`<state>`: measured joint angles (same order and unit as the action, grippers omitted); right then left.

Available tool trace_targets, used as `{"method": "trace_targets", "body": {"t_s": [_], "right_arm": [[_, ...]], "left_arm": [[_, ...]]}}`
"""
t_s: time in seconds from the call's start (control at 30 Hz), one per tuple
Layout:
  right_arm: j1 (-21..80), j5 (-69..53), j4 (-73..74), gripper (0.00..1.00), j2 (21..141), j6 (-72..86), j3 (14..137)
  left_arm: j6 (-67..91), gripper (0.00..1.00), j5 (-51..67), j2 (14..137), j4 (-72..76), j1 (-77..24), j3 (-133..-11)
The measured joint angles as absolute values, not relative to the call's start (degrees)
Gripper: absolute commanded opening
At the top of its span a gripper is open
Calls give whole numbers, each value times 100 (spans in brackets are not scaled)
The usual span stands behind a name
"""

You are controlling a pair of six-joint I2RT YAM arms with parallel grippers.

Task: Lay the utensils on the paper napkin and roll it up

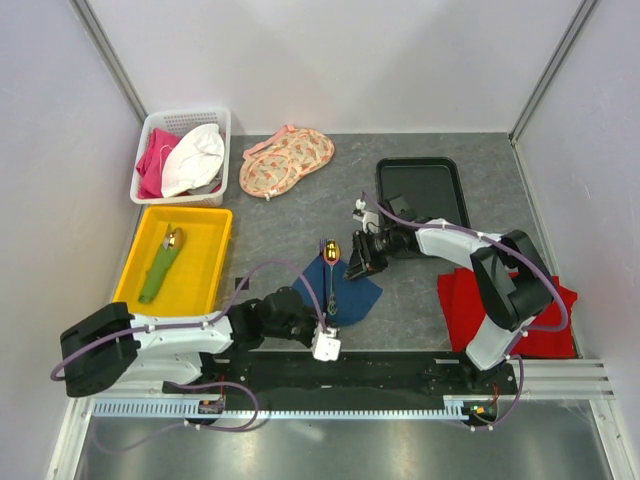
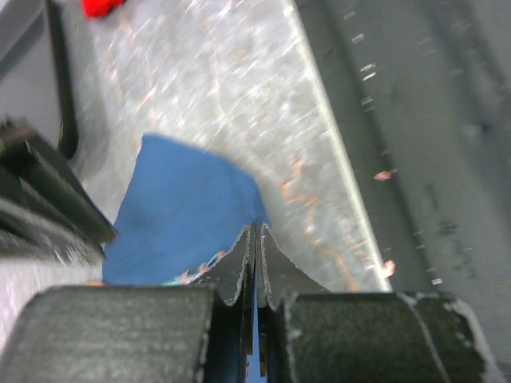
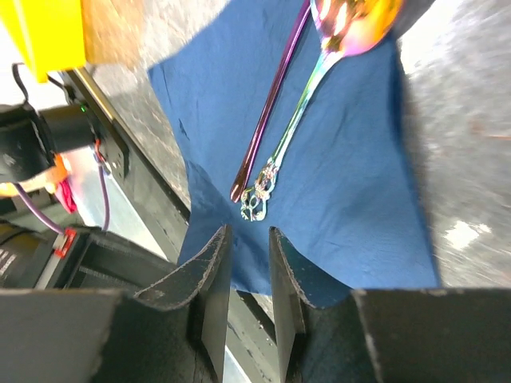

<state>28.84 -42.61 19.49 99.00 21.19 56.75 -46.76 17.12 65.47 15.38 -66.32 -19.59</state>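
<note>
The paper napkin lies on the table in front of the arms. Two utensils lie on it, gold spoon head at the far end. The right wrist view shows the napkin, the spoon head and a purple handle. My left gripper is at the napkin's near corner; in its wrist view the gripper is shut with a blue sliver between the jaws, the napkin beyond. My right gripper is at the napkin's right edge, narrowly open, above it.
A yellow tray at the left holds a green item and a gold-headed piece. A white basket of cloths and a peach floral fabric lie at the back. A black tray is back right, a red cloth right.
</note>
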Motion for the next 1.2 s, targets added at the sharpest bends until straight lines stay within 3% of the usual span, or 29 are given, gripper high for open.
{"method": "trace_targets", "body": {"t_s": [0.33,0.57,1.2], "right_arm": [[2589,-4357,1896,28,9601,2283,5439],[2558,-4576,1614,13,9553,2805,4952],[2842,-4947,956,15,9795,3721,4469]], "left_arm": [[-4584,2,2270,7238,1374,-5393,-2617],[-4589,2,2720,7747,1380,-5026,-2902],[-4639,2,2963,8479,1776,-4748,-2952]]}}
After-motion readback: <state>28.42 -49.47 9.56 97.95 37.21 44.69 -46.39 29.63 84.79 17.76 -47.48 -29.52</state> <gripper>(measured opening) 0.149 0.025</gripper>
